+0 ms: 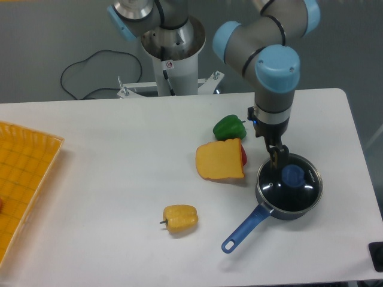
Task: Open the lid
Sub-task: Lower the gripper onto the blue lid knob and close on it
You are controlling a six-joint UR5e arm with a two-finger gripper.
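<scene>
Glass lid (289,184) beneath gripper (279,158)

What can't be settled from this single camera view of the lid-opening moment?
- Gripper: too small and dark against the saucepan to tell open from shut, or its height above the lid.
- Red item: mostly hidden behind the yellow wedge; identity unclear.
- Saucepan contents: dark under the glass lid.
- Orange tray: cut off by the left edge.
- Dark object: cut off at the right edge.
</scene>
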